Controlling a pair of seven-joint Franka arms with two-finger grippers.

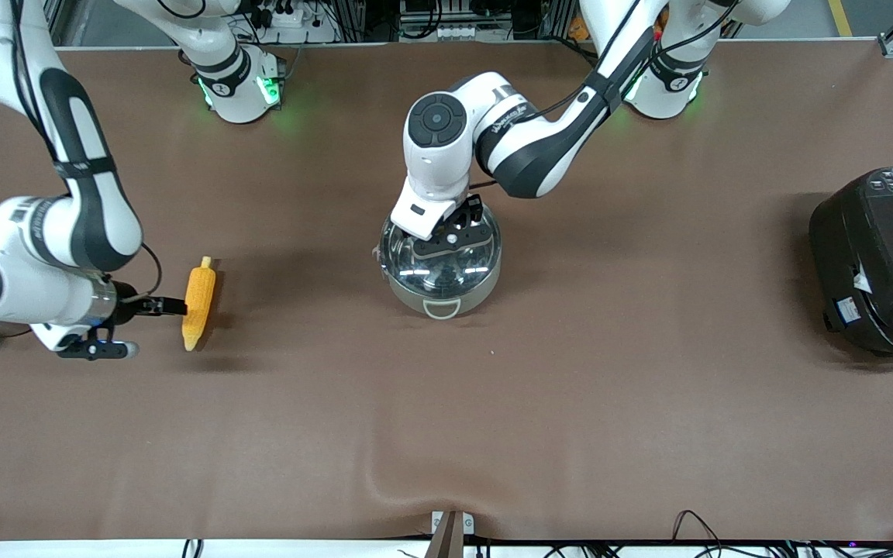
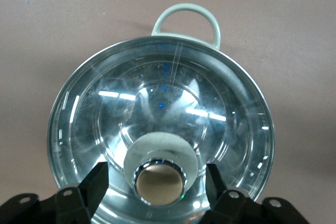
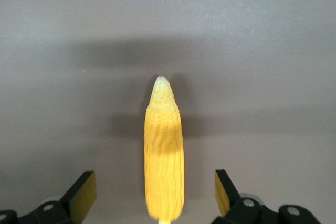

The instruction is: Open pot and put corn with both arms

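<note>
Straddling the lid knob [image 2: 157, 182], left pincer [image 1: 454, 232] sits spread on the pot [image 1: 440, 267] mid-worktop [image 1: 570, 387]; right pincer [image 3: 155, 192], released, nears the corn [image 1: 198, 304] lying toward the right arm's end.

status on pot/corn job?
Nothing finished: the lid is on the pot. In hand: left gripper straddles the lid knob, fingers apart from it; right gripper, open, is nearing the corn on the table. Left: lift lid, load corn.
</note>
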